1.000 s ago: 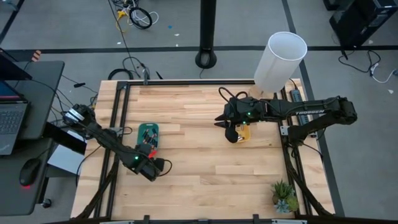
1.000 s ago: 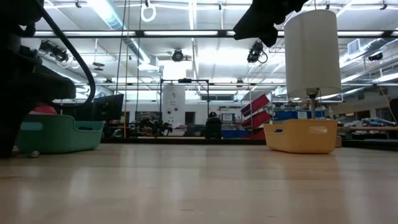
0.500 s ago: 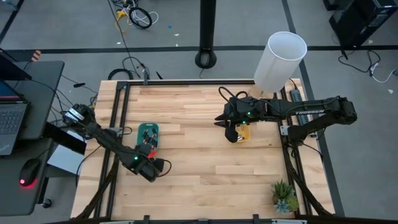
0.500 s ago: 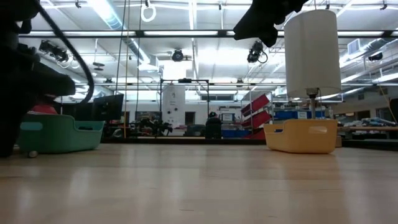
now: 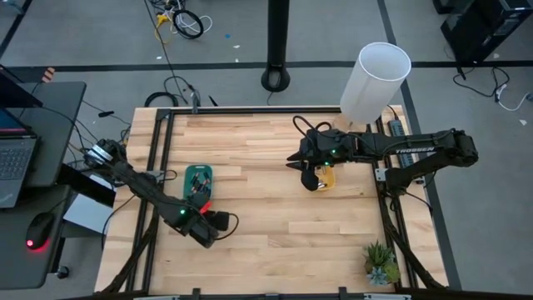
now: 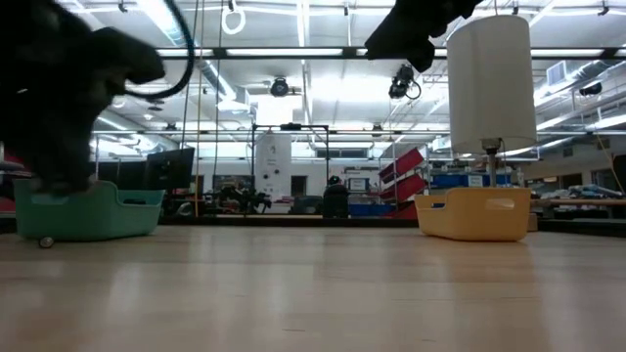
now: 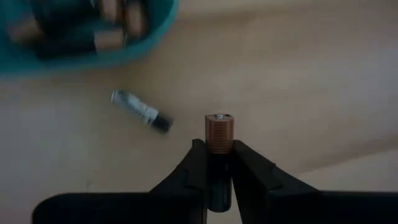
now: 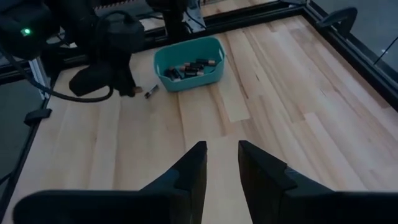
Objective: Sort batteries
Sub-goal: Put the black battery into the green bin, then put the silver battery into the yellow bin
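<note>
While the left gripper pinches a copper-topped battery upright between its fingers just above the wooden table, a second battery lies loose on the wood just beside the green tray — more cells rest inside that tray. Over by the yellow tray, the right gripper hangs with fingers spread, holding nothing.

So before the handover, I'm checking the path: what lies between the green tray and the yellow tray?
Bare wooden tabletop only, in the high view, between green tray and yellow tray.
</note>
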`<state>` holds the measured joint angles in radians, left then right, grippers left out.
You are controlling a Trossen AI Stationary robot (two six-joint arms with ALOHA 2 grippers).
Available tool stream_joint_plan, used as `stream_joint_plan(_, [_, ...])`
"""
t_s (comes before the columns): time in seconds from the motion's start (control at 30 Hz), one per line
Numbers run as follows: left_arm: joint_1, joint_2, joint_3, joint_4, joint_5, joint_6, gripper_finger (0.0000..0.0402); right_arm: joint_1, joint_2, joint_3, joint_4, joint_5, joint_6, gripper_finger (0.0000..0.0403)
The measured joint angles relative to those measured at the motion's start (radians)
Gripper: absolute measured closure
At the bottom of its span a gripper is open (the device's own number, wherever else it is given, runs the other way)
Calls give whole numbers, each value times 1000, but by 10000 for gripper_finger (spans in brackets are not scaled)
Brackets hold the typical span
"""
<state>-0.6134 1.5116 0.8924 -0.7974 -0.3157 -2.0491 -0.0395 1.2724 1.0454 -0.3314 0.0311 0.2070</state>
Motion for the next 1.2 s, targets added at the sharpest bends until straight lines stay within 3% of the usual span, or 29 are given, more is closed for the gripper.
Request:
stream_joint_plan(0.17, [44,0,106,-257,-143,-22,346,0,0,1,17,0,0,303])
stream_joint_plan(0.3, [94,-3,212,-600,-164,-23,342,0,0,1,17,-11,13,303])
stream_joint_plan(0.4, [134,-12,218,-710,-166,31,321,1,0,1,18,-22,25,303])
stream_joint_plan(0.6, [228,-60,198,-687,-161,186,228,12,0,1,33,-24,26,303])
stream_joint_plan(0.73, [248,-82,216,-663,-121,253,199,22,0,1,51,-11,26,303])
stream_joint_plan(0.83, [238,-100,229,-529,-33,378,200,32,0,1,55,0,26,303])
stream_joint_plan(0.97, [216,-95,200,-287,181,472,221,40,0,1,62,36,24,303])
stream_joint_plan(1.03, [209,-77,167,-178,242,456,236,40,0,1,71,49,21,303])
stream_joint_plan(1.2, [188,-49,123,-121,245,290,253,45,0,1,93,55,33,303])
